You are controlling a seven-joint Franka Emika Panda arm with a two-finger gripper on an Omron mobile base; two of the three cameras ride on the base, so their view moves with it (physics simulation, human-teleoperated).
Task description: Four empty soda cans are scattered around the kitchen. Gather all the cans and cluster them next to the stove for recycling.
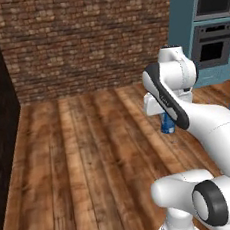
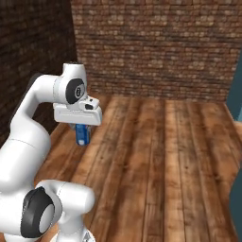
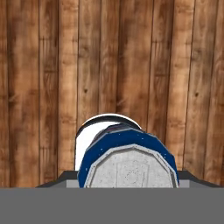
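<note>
Right now I have the gripper (image 2: 82, 133) closed partway around the blue soda can (image 2: 82, 135), the can sitting between the fingers and hanging below the white hand; from my right base camera its blue body shows just under the hand, clear of the wooden floor (image 2: 156, 160). On the left base camera the same can (image 1: 168, 125) peeks out beneath the hand, mostly hidden behind the arm's dark-banded link. Through the hand camera I look straight down the fingers onto the can's silver top (image 3: 131, 168), ringed by its dark blue shoulder, with the finger tips themselves hidden at its sides, so I cannot see the contact directly. Beyond the can there is a white rounded shape (image 3: 89, 131) just behind it that I cannot identify, then floor planks running away from the fingers. Farther off, past the floor, stands the brick wall (image 1: 86, 37), and far to the right of the fingers the teal cabinet with the built-in oven (image 1: 213, 46)
</note>
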